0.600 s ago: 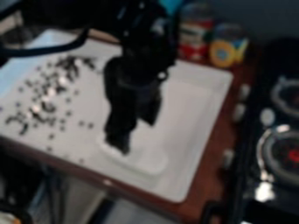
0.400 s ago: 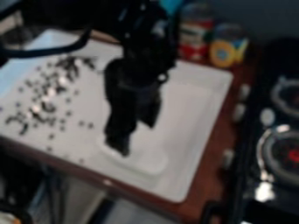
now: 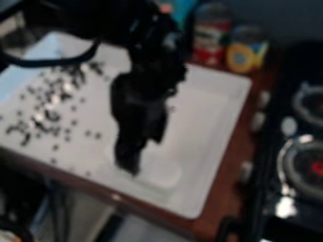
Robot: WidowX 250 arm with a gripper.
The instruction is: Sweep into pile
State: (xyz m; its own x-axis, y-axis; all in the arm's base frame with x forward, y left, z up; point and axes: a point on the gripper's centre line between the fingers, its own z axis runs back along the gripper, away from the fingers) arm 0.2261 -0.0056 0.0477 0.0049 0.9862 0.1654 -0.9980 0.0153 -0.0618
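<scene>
The black gripper hangs over the middle of the white tray, right of the dark bits. Its fingers stand apart, one lower and to the left, the other higher and to the right. A pale, rounded thing lies on the tray just right of the lower fingertip; whether they touch I cannot tell. Many small dark bits are strewn in a loose band over the tray's left part, densest from upper middle to lower left, with a few strays toward the front edge.
Beyond the tray's far edge stand a bottle with a red label and a yellow-labelled container. A black stove with knobs is at the right. Brown wooden counter borders the tray.
The gripper has shifted slightly down in the view, and its fingers have turned a little. More of the pale thing's rounded shape stands out beside them. The dark bits lie as before.
</scene>
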